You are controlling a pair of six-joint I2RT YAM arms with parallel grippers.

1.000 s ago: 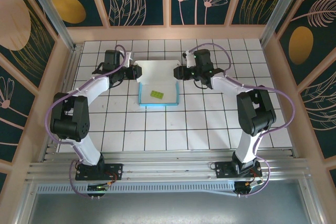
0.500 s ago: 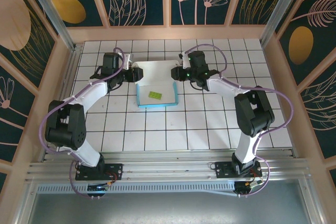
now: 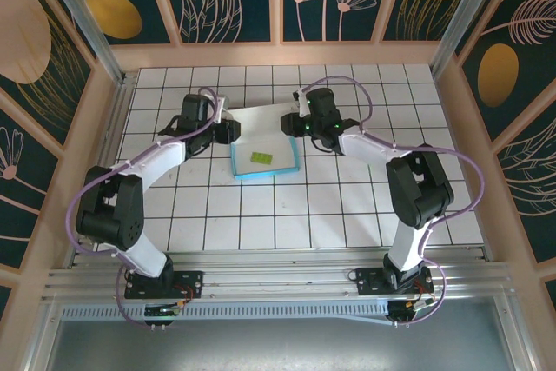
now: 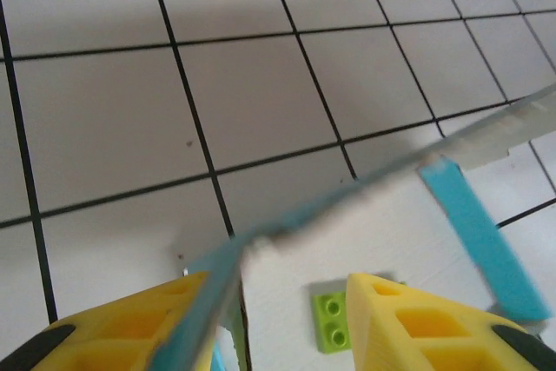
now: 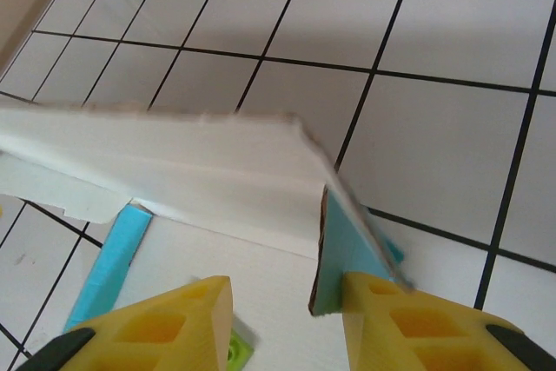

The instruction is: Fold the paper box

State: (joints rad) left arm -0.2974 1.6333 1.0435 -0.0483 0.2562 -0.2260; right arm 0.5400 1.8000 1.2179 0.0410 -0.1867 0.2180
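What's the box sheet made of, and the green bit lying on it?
Paper box: thin cardboard, matte, white one face, blue the other; brownish raw cut edge. Green piece: probably moulded plastic, studs like a toy brick.

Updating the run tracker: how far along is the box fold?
Partly done. The paper box has its near and side walls apparently raised, with blue rims around the white floor. In hand: the left gripper and right gripper, both open, flank the far flap, which stands lifted and tilted. Left: bringing that flap over. The white inside and a yellow-green piece are exposed.
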